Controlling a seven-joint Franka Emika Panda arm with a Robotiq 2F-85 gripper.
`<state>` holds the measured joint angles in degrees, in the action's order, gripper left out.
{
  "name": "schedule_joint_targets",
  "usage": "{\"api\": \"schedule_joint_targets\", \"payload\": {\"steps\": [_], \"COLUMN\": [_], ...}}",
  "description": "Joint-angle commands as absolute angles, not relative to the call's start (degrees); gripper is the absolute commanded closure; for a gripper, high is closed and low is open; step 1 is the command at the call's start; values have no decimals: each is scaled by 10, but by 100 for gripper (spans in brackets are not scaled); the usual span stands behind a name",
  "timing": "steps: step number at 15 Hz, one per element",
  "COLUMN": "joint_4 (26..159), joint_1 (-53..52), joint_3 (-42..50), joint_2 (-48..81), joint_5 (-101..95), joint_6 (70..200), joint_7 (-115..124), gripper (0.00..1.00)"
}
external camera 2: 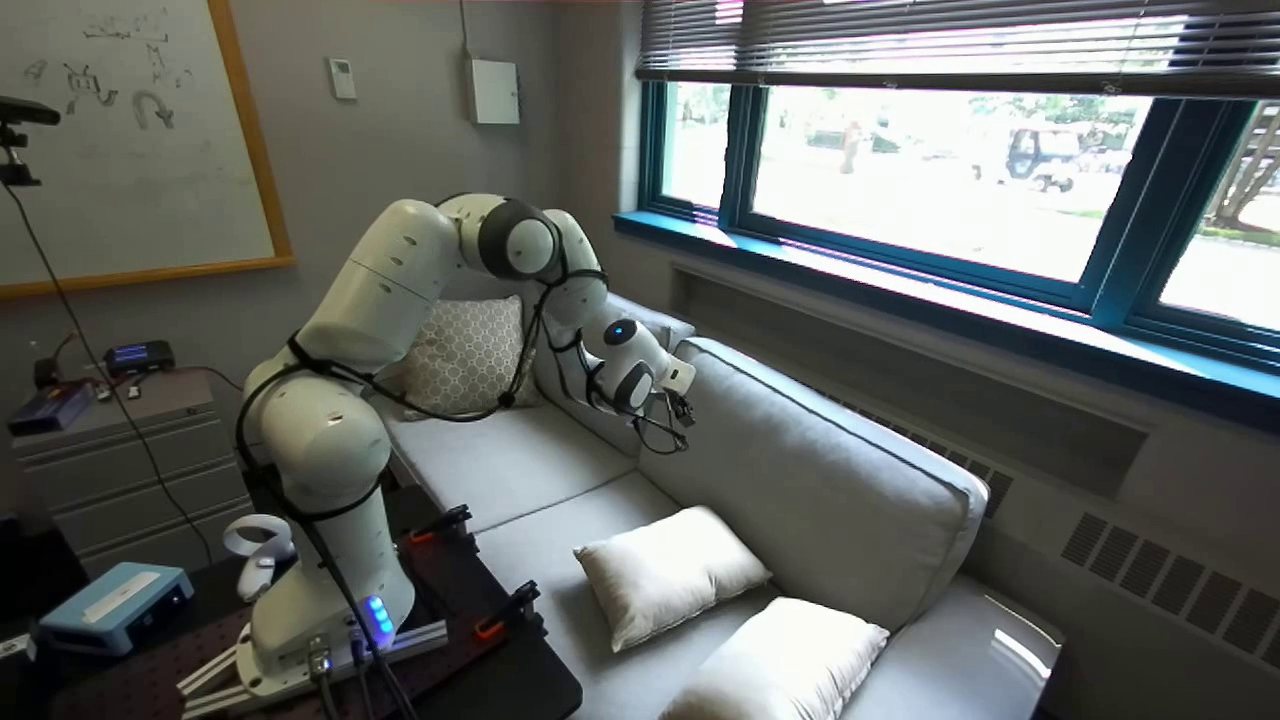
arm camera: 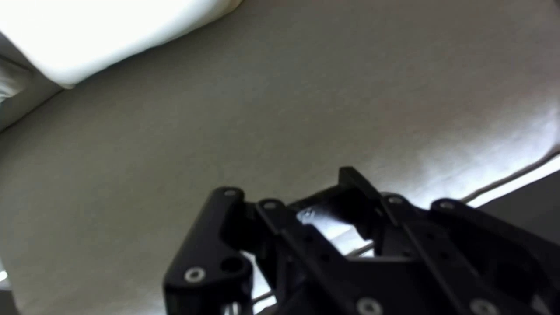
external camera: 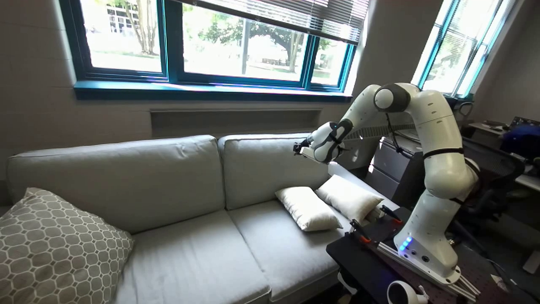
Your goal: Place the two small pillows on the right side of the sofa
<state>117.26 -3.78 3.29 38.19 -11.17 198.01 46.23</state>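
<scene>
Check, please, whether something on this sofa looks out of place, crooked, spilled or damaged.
Nothing stands out. One small pillow and the other small pillow lie close together on the right side of the sofa; the larger patterned cushion sits at the opposite end. No spill or damage is visible.

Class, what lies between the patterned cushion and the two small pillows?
Just the seat of the sofa with its front-to-back seam; an exterior view shows this.

Sofa (external camera: 185, 261): matt cloth. Two small pillows (external camera: 309, 209) (external camera: 349, 196) on it: smooth cloth, faint sheen. Robot arm (external camera: 441, 131) beside it: smooth, glossy. Gripper (arm camera: 321, 197): matt, shiny metal screws (arm camera: 194, 274).
</scene>
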Motion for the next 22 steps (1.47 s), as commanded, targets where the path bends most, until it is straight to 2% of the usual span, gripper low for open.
{"api": "schedule_joint_targets", "payload": {"steps": [1,2,4,5,6,7,8,10,11,13,18,22], "joint_4": [1191,1186,1196,1197,1197,1201,1199,1174,1149,1100,954,829], "joint_1": [104,64,109,112,112,90,65,6,-59,-137,-320,-355], "joint_3": [-125,-90,-142,-147,-148,-129,-108,-72,-14,43,168,191], "joint_2": [391,382,392,394,396,385,380,396,416,464,595,692], "joint_5": [-250,-128,-163,-166,-166,-133,-88,4,12,73,143,89], "joint_6": [1978,1975,1975,1975,1975,1975,1976,1968,1957,1916,1727,1561], "joint_7": [479,398,400,400,400,391,367,325,351,330,366,431], "gripper": [68,86,70,67,42,42,37,21,15,1,0,0]}}
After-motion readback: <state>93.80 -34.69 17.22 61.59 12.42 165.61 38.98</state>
